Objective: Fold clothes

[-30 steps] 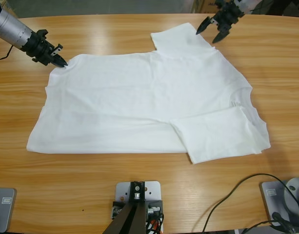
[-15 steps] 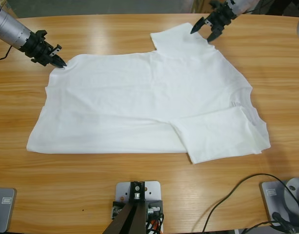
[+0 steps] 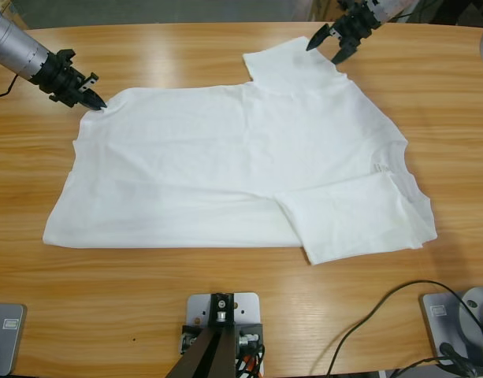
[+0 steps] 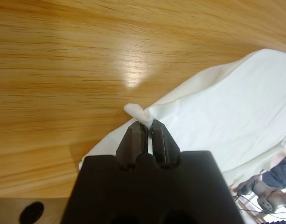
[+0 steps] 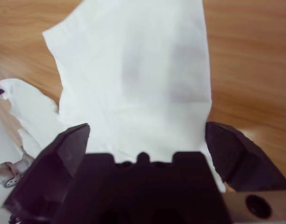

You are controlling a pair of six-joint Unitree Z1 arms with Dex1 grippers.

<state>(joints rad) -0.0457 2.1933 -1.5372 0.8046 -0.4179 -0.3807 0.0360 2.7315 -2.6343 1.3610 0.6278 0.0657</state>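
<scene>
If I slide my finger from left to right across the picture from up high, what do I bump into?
Left gripper pinching the shirt's corner → white T-shirt spread on the wooden table → right gripper, open over the far sleeve.

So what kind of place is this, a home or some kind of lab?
Most likely a robotics lab or test bench, not a home. A white T-shirt lies spread on a long wooden table, the left gripper pinches its edge, the right gripper hangs open over a sleeve, and black cables trail across the table.

We count one white T-shirt on one wooden table, and two grippers: the left gripper far left, the right gripper far right.
</scene>
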